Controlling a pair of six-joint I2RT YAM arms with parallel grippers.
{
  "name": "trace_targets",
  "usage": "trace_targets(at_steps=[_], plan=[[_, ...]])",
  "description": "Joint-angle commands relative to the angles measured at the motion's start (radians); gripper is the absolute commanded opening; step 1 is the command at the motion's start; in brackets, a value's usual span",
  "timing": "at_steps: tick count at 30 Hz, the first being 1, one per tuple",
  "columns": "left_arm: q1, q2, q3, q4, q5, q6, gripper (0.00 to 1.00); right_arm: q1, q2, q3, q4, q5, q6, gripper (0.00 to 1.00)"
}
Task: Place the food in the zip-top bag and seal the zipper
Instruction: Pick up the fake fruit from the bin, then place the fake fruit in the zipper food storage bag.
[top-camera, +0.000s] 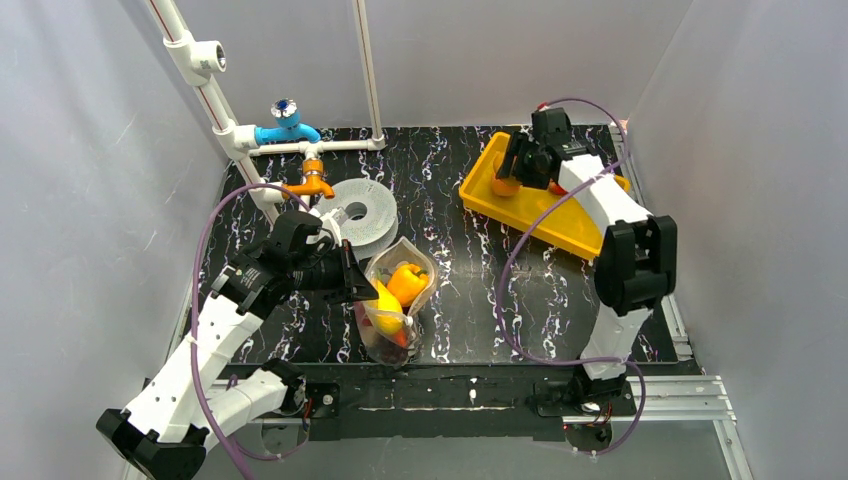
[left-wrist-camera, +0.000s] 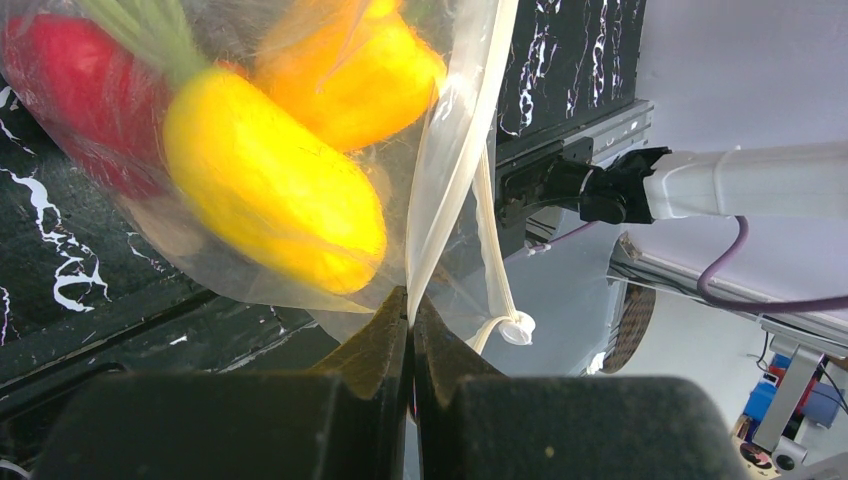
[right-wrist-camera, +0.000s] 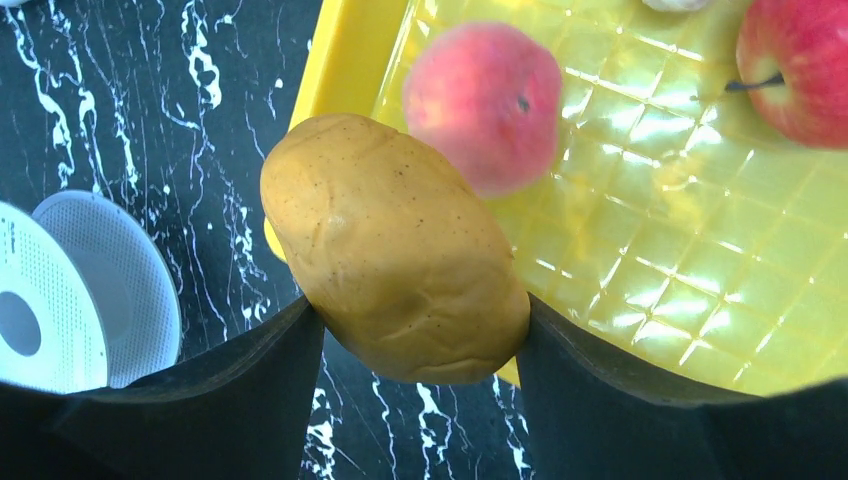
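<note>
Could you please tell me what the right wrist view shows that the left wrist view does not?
Only the right wrist view: the right gripper holding a tan potato-like toy over the edge of the yellow tray, with a peach and an apple in the tray, and a pale spool nearby. Only the left wrist view: the left gripper shut on the zip-top bag at its edge, with a yellow pepper, an orange pepper and a red toy inside. Both: the black marbled table.
</note>
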Motion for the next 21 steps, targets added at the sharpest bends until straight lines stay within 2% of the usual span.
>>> trace_targets(at_steps=[1, 8, 15, 21], plan=[[-0.005, 0.003, 0.005, -0.010, 0.010, 0.010, 0.00, -0.002, -0.140, -0.134, 0.031, -0.061, -0.025, 0.10], [-0.005, 0.009, 0.003, 0.000, 0.016, 0.011, 0.00, 0.020, -0.274, -0.272, 0.045, -0.221, -0.025, 0.10], [-0.005, 0.003, -0.002, 0.005, 0.016, 0.009, 0.00, 0.111, -0.470, -0.422, 0.025, -0.258, -0.090, 0.14], [-0.004, 0.013, -0.007, 0.016, 0.030, 0.005, 0.00, 0.214, -0.615, -0.493, 0.070, -0.398, -0.152, 0.22]])
